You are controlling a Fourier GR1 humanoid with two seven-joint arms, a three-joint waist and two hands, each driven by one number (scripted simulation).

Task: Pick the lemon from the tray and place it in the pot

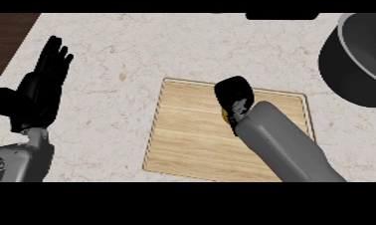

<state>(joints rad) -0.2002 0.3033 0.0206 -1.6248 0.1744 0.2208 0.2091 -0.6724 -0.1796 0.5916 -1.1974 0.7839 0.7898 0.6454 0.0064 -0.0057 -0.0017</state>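
Lemon barely shows under my right hand, curled over it on the tray to lift it. Left hand rests open; pot waits right.

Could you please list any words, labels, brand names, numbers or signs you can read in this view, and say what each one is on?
None: no readable text or marking shows on the light wooden tray, the dark grey metal pot, the speckled beige stone counter or either black robot hand.

Pale speckled stone tabletop with faint brown veining, dark wood strip along its far-left edge, black object partly cut off at the top edge
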